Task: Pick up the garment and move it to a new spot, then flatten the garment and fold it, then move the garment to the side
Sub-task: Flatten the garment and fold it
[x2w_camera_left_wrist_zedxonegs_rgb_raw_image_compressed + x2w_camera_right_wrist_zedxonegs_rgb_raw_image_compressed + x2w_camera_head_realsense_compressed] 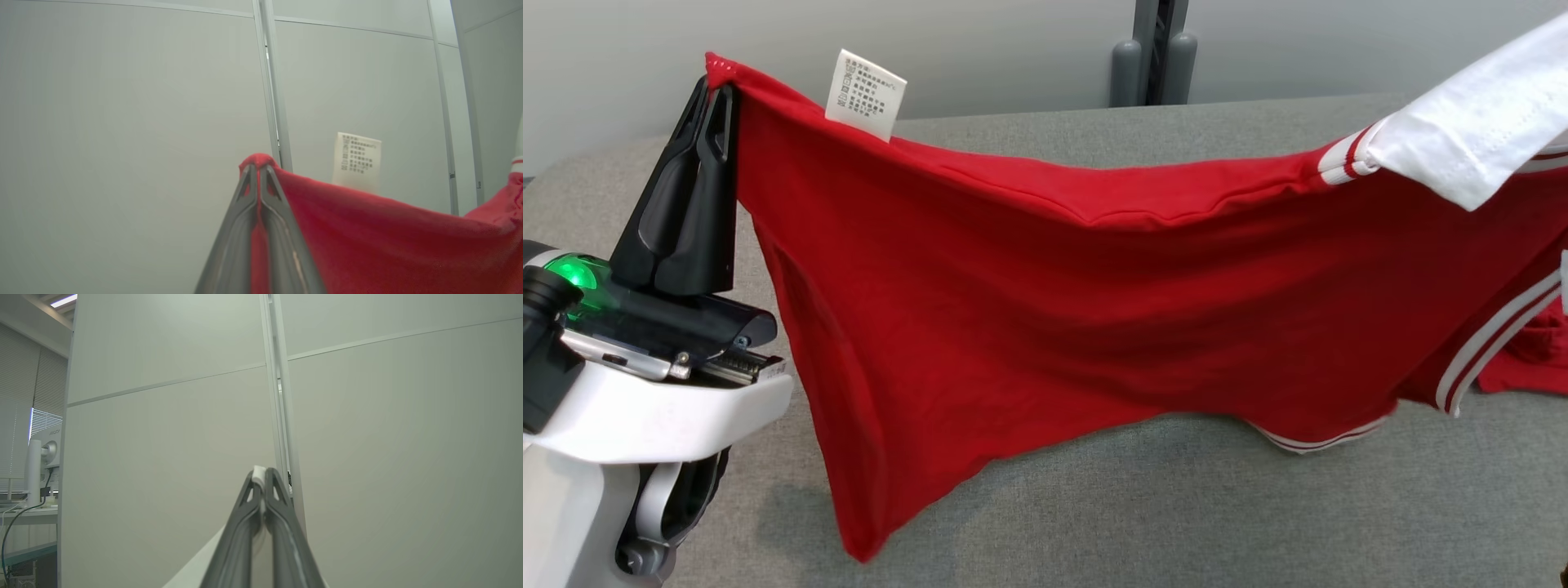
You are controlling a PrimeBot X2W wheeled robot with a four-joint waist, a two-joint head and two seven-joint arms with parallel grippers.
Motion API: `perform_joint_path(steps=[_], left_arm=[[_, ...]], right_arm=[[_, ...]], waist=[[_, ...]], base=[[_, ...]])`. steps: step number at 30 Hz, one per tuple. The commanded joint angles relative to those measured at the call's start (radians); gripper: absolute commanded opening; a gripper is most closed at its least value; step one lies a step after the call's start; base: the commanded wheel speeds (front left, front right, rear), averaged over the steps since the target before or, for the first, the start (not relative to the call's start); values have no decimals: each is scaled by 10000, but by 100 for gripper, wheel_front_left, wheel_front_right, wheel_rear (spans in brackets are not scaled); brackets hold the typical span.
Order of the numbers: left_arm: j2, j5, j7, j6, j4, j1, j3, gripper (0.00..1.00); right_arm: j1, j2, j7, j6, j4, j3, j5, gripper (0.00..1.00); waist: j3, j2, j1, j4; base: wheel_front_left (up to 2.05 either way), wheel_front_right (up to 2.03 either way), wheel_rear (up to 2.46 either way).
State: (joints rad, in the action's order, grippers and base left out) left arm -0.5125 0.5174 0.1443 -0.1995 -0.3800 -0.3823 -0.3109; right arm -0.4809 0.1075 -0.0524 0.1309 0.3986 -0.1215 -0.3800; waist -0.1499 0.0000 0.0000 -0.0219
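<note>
Aloft, one garment point(1013, 310), two claws point(717, 90) point(261, 475) clamped

The garment point(1029, 310) is soft red knit cloth, matt, with ribbed white-and-red striped trim point(1343, 159) and a white cloth sleeve point(1478, 122) with a stitched hem. Its label point(866, 95) is thin, white and printed. The tabletop point(1176, 506) is covered in coarse grey woven fabric, matt. The left gripper point(717, 83) has smooth dark plastic jaws with a faint sheen. The forearm point(645, 416) shell is glossy white plastic.
</note>
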Motion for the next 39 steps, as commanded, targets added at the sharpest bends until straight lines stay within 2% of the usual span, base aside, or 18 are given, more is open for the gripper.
perform_joint_path(steps=[1, 8, 14, 19, 20, 21, 28, 33, 39], left_arm=[[9, -43, 41, -3, 53, -174, 25, 0], [131, 127, 255, 416, 790, -988, -40, 0], [409, 76, 497, 1256, 2347, -2803, -359, 0], [984, 57, 859, 1993, 4406, -4818, -539, 0], [1281, 60, 974, 2288, 5392, -5582, -581, 0], [1412, 54, 1035, 2416, 5828, -5984, -580, 0], [2184, 124, 1179, 2937, 9076, -7973, -485, 0], [2581, 347, 1197, 3130, 11072, -8696, -509, 0], [2873, 596, 1197, 3286, 12251, -8556, -586, 0]], right_arm=[[-117, 55, -103, -5, -190, 21, -68, 0], [-1127, 340, -92, -5, -1380, 252, -172, 0], [-3238, 876, 150, -5, -3494, 805, -439, 0], [-5593, 1187, 587, -5, -5639, 1480, -550, 0], [-6530, 1232, 914, -5, -6553, 1813, -484, 0], [-7012, 1253, 1098, -5, -6964, 1961, -463, 0], [-9574, 933, 2620, -5, -9986, 2486, -819, 0], [-10356, 657, 3026, -5, -11679, 2884, -1398, 0], [-9817, 672, 3145, -5, -12392, 3565, -2167, 0]], waist=[[-116, 0, 0, -32], [-463, 0, 0, -144], [-929, 0, 0, -412], [-1407, 0, 0, -702], [-1550, 0, 0, -820], [-1623, 0, 0, -869], [-1791, 0, 0, -989], [-1765, 0, 0, -984], [-1968, 0, 0, -924]], base=[[0, 0, 0], [0, 0, 0], [0, 0, 0], [0, 0, 0], [0, 0, 0], [0, 0, 0], [0, 0, 0], [0, 0, 0], [0, 0, 0]])
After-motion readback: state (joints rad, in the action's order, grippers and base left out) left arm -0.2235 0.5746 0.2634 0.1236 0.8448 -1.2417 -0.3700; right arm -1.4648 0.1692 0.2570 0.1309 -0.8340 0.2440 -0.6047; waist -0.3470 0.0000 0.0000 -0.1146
